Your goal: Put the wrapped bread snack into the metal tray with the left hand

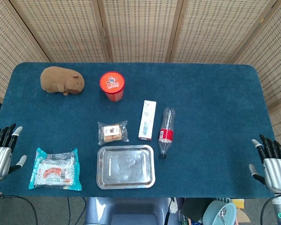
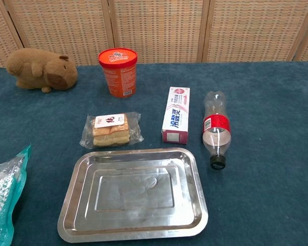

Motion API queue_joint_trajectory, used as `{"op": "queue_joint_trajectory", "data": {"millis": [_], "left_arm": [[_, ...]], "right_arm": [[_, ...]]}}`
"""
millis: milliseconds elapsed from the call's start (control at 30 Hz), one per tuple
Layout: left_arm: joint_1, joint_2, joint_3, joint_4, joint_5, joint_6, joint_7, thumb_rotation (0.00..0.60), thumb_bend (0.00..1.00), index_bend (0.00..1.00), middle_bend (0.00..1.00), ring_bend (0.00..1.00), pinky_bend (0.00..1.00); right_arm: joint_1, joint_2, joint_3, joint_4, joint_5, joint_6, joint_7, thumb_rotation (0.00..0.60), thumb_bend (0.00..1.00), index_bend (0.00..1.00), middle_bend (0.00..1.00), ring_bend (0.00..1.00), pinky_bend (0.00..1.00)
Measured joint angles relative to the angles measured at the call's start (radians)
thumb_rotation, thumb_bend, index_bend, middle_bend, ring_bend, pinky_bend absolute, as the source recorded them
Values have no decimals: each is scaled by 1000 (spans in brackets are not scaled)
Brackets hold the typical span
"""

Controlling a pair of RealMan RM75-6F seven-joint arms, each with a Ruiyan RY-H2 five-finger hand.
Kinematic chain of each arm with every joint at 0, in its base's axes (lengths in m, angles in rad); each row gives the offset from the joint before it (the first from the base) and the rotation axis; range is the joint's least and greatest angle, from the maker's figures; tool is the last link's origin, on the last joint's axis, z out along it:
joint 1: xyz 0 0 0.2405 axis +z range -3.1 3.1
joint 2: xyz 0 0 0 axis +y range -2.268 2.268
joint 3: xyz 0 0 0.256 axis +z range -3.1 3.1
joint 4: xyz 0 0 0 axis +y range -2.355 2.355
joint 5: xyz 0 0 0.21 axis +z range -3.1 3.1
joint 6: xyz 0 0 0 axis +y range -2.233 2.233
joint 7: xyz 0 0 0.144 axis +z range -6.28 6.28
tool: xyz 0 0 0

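Note:
The wrapped bread snack (image 1: 113,132) (image 2: 111,130) lies in clear plastic on the blue table, just behind the empty metal tray (image 1: 125,182) (image 2: 77,205). My left hand (image 1: 2,149) hovers above the table's left edge, fingers spread and holding nothing, well to the left of the snack. At the right edge my right hand (image 1: 270,158) hovers the same way, fingers apart and empty. Neither hand appears in the chest view.
A teal snack bag (image 1: 55,169) (image 2: 4,196) lies left of the tray. Behind are a plush capybara (image 1: 62,80) (image 2: 40,68), a red cup (image 1: 112,86) (image 2: 118,71), a toothpaste box (image 1: 147,120) (image 2: 176,114) and a lying plastic bottle (image 1: 166,131) (image 2: 215,128).

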Motion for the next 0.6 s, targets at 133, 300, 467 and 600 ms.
{"op": "queue_joint_trajectory", "data": {"millis": [133,300,467,600], "left_arm": [[-4,-1,-1,3,-5,-9,-5,600,318,0,0,0,0],[-8,-2,2,11,-8,-21,-19,600,318,0,0,0,0],[-10,6,15,11,7,-34,-48,600,319,0,0,0,0],[-16,21,21,-2,15,-49,-52,600,319,0,0,0,0]], "right_arm": [[3,0,3,0,2,-3,-1,600,385,97,0,0,0],[5,-1,4,-2,-1,-5,-12,600,385,97,0,0,0],[6,-4,2,-2,-4,-5,-17,600,385,97,0,0,0],[7,-5,5,6,0,-9,-4,600,385,97,0,0,0]]}}
